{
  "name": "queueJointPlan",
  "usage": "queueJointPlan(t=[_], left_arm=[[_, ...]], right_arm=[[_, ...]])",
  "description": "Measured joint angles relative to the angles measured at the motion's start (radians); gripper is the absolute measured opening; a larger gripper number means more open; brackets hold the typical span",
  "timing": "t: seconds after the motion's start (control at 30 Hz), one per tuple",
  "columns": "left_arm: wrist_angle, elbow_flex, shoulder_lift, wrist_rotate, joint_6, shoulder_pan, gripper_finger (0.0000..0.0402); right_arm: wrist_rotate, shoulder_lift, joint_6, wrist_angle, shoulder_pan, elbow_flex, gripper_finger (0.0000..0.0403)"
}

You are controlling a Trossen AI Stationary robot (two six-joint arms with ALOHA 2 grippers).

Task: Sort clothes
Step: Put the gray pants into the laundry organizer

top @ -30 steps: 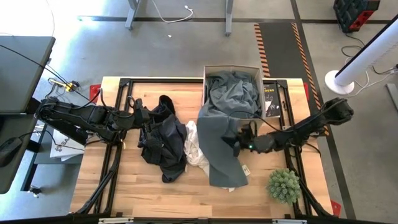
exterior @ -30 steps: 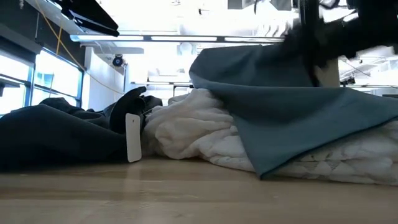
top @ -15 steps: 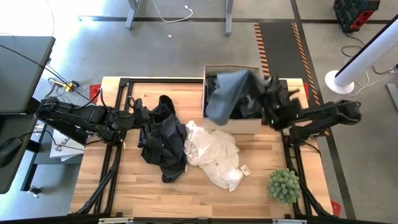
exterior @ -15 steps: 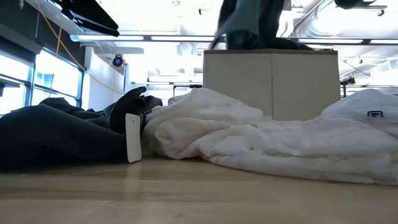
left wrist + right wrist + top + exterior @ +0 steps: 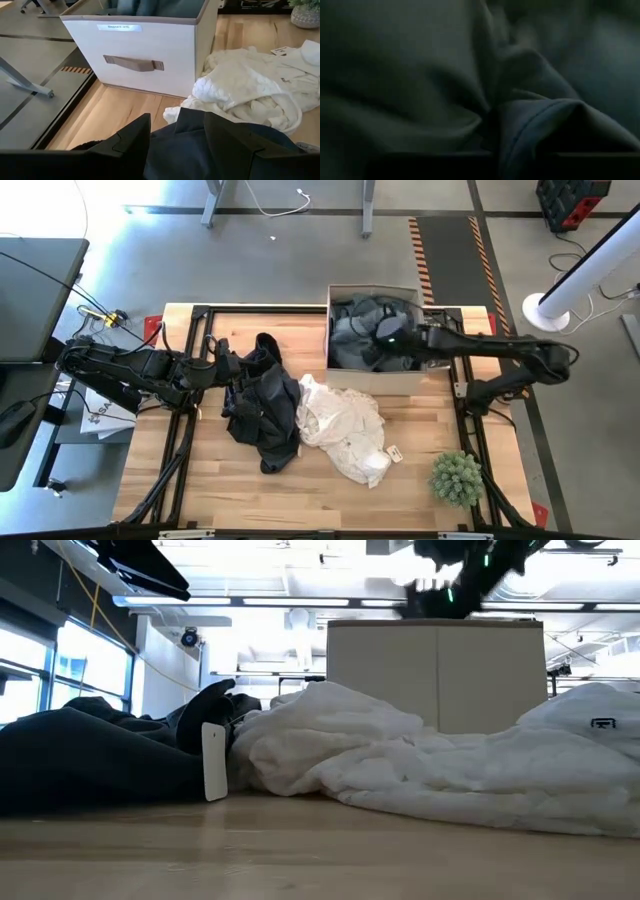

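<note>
The grey-green garment (image 5: 368,328) lies bunched inside the box (image 5: 372,375) at the far side of the table (image 5: 220,480), filling most of it. The right gripper (image 5: 392,340) is down over the box, right at that fabric; the right wrist view shows only dark folds pressed close, and the fingers are closed on the cloth. In the low view the gripper (image 5: 450,585) shows as a dark blur above the box's rim, with a small green light on it.

Just in front of the box the white garment (image 5: 343,427) is heaped on the table, quilted in texture, touching the box's front wall. A small paper tag (image 5: 394,452) lies beside its right edge; nothing on it can be read. In the low view a small dark logo patch (image 5: 601,724) sits on the white fabric — too small to read.

To the left of the white heap, touching it, lies the black garment (image 5: 262,408), with a white hang tag (image 5: 214,761) standing at its edge in the low view. The left gripper (image 5: 222,368) is held above the black pile's left side; its fingers (image 5: 131,142) stand narrowly apart with nothing between them.

The box's side wall carries a fabric handle (image 5: 133,62) and above it a thin label strip (image 5: 119,27) — its print is not legible. A spiky green plant (image 5: 457,477) stands at the table's near right corner, well apart from the clothes.
</note>
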Motion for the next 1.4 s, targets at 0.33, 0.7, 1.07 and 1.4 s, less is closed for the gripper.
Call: queueJointPlan(t=[0.33,0.7,1.07,1.4], left_arm=[[0.000,0.000,0.000,-0.006,0.000,0.001,0.0182],[-0.001,0.000,0.000,-0.007,-0.010,0.001,0.0182],[-0.002,0.000,0.000,-0.008,-0.016,0.001,0.0182],[-0.024,0.000,0.026,-0.007,-0.104,0.000,0.0182]], right_arm=[[-0.098,0.203,-0.080,-0.016,-0.086,0.051,0.0011],[-0.175,0.193,-0.139,-0.647,-0.137,0.645,0.0112],[-0.135,0.197,-0.223,-0.067,-0.076,0.450,0.0117],[-0.255,0.391,-0.129,0.404,-0.146,0.048,0.0117]])
